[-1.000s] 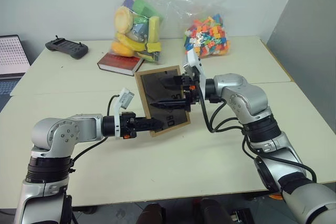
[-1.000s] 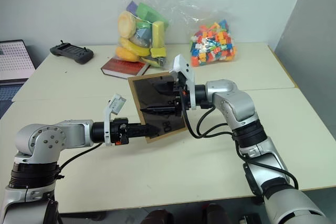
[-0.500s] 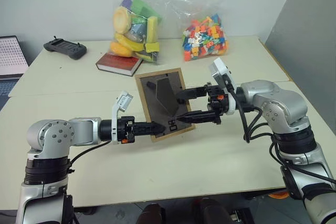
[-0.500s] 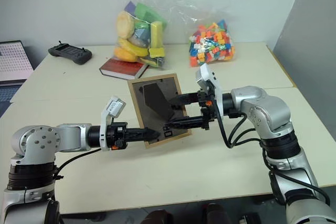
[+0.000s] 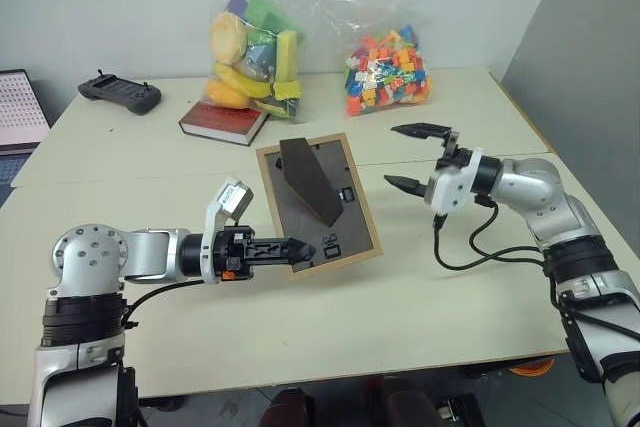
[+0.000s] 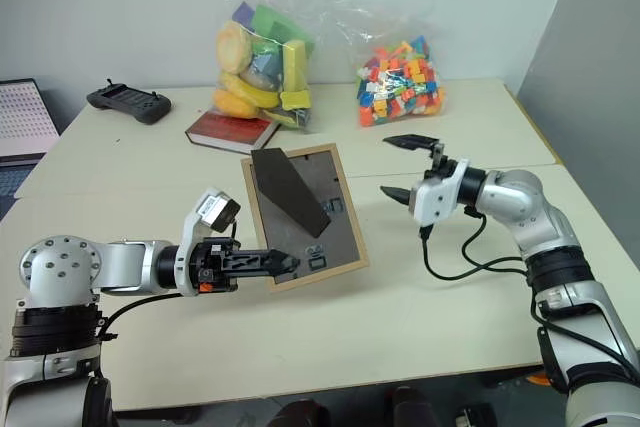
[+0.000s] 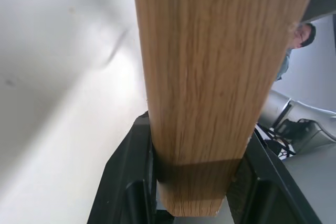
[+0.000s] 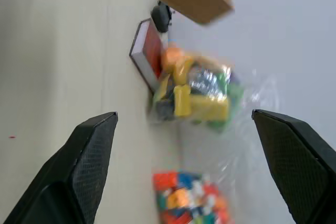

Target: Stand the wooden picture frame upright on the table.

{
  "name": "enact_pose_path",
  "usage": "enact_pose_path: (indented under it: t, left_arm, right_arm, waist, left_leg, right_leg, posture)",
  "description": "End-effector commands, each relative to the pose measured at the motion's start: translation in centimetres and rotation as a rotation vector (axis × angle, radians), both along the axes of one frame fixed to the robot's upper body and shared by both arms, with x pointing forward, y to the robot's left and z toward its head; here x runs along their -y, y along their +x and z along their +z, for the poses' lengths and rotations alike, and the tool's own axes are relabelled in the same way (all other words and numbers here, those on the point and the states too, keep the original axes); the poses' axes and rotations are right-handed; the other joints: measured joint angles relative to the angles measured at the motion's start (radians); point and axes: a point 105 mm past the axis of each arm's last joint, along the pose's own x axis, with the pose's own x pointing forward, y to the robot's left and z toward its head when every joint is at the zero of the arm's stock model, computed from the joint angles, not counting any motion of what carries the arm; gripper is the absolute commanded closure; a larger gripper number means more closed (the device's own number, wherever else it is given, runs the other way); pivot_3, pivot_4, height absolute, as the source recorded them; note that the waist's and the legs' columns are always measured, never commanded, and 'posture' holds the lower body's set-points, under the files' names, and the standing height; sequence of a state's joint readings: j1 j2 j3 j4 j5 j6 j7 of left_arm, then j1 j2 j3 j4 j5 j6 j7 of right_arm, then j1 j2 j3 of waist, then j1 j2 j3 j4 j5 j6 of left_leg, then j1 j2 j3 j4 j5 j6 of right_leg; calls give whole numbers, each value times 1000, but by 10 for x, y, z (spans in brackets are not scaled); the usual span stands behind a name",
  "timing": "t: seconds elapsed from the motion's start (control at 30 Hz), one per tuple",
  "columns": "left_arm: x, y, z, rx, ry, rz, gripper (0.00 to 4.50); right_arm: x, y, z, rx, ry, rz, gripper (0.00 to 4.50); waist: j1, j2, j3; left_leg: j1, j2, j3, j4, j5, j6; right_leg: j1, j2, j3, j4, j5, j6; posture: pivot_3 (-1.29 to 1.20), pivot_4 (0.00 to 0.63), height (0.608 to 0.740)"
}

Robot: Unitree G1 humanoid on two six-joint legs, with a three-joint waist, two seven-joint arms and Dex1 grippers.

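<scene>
Holding the wooden picture frame point(image 5: 320, 205) by its near lower edge, my left gripper point(image 5: 285, 247) is clamped on the border above the table point(image 5: 420, 287). Frame leans back, long axis near-upright, stand side toward me. Right gripper point(image 5: 412, 157) gapes wide, empty, well apart.

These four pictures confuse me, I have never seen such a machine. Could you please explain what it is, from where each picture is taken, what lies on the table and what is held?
It is a humanoid robot with two arms. Two pictures come from cameras on its head, looking down over the table. The other two come from cameras on its wrists.

The left gripper pinches the lower edge of the wooden picture frame, whose back with the dark fold-out stand faces up. The right gripper is open, apart from the frame.

At the far side lie a dark red book, a bag of soft toys, a bag of coloured blocks and a black controller.
</scene>
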State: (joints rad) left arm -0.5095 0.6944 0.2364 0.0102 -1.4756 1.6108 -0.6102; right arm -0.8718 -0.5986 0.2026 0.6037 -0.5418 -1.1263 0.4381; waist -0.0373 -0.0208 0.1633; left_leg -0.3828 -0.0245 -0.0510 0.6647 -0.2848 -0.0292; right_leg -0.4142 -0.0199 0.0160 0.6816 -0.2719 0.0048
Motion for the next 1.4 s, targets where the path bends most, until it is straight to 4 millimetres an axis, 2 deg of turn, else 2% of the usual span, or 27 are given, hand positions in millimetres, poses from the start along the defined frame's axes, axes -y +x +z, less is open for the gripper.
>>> enact_pose_path:
  t: [0.03,0.2,0.27,0.4,0.43,0.67,0.73,0.8,0.9,0.97,1.1,1.17,1.2,1.27,1.33,1.4]
  left_arm:
    - [6,-9,14,15,-50,-53,3225]
    - [10,-16,14,-13,-73,-41,3225]
    - [11,-19,14,-23,-75,-32,3225]
    - [12,-18,13,-27,-82,-6,3225]
    - [12,-19,12,-29,-80,-6,3225]
    - [13,-20,11,-37,-94,-9,3225]
    - [12,-19,12,-33,-101,-1,2510]
    - [11,-16,12,-29,-106,18,2107]
    - [7,-9,13,-19,-118,80,1443]
    - [0,-3,14,-6,-119,140,994]
    - [-32,12,19,63,-74,372,161]
    - [-52,17,23,163,15,511,0]
    - [-58,15,25,240,92,557,0]
    - [-59,8,24,383,235,604,0]
    - [-58,4,10,522,423,655,0]
    - [-57,5,8,633,499,727,0]
  right_arm:
    - [-26,-17,10,185,53,178,158]
    - [-50,-22,26,299,123,270,158]
    - [-54,-23,26,301,109,298,158]
    - [-51,-23,26,314,110,319,735]
    - [-50,-25,26,324,110,328,1042]
    - [-49,-30,24,334,99,373,2374]
    - [-48,-31,25,332,101,379,2819]
    - [-46,-31,25,321,102,379,3133]
    - [-42,-28,23,275,100,371,3153]
    - [-38,-28,18,195,107,381,3153]
    - [-36,-15,8,-7,149,328,3153]
    - [-40,-5,3,-128,186,233,3153]
    - [-42,2,1,-267,216,171,3153]
    - [-47,6,-3,-594,263,156,3153]
    - [-52,12,-13,-895,262,142,3154]
    - [-56,22,-18,-1121,307,106,3154]
  waist:
    - [0,0,0]
    - [3,-1,0]
    - [3,-1,0]
    - [7,-1,0]
    - [7,-1,0]
    - [2,-2,0]
    - [2,-2,0]
    - [2,-2,0]
    - [2,-2,0]
    - [2,-2,0]
    - [-6,-2,1]
    - [-13,-3,1]
    - [-16,-4,2]
    - [-18,-6,2]
    - [-16,-4,3]
    - [-12,-3,3]
  left_leg:
    - [0,0,0,0,0,0]
    - [0,-1,0,0,2,-3]
    - [0,-1,-1,0,2,-4]
    - [0,-1,-1,0,2,-4]
    - [0,-2,-1,0,2,-4]
    - [0,-2,-1,0,2,-4]
    - [0,-2,-1,0,2,-4]
    - [0,-2,-1,0,2,-4]
    - [0,-2,-1,0,2,-4]
    - [0,-2,-1,0,2,-4]
    - [2,0,0,0,2,-3]
    - [2,1,0,0,2,-3]
    - [2,1,0,0,2,-3]
    - [2,3,-1,0,2,-3]
    - [1,3,-2,1,0,1]
    - [2,2,-2,0,-3,5]
  right_leg:
    - [0,0,0,0,0,0]
    - [-1,0,1,1,0,0]
    - [-1,0,1,1,0,0]
    - [0,0,1,0,0,-1]
    - [0,0,1,0,0,-1]
    - [0,0,1,1,0,-1]
    - [0,1,1,1,0,-1]
    - [0,1,1,1,0,-1]
    - [0,1,1,1,0,-1]
    - [0,1,1,0,0,-1]
    - [3,1,0,-1,0,-1]
    - [4,1,0,-1,0,-1]
    - [4,1,0,-1,0,-1]
    - [5,1,-2,-2,-1,-2]
    - [6,-1,-2,-4,-1,-2]
    - [6,-1,-2,-4,0,-2]
  posture:
    - [0,150,740]
    - [0,150,740]
    - [0,150,740]
    - [0,150,740]
    - [0,150,740]
    - [0,150,740]
    - [0,150,740]
    - [0,150,740]
    - [0,150,740]
    - [0,150,740]
    - [0,150,740]
    - [0,150,740]
    - [0,150,740]
    - [0,150,740]
    - [0,150,740]
    - [0,150,740]
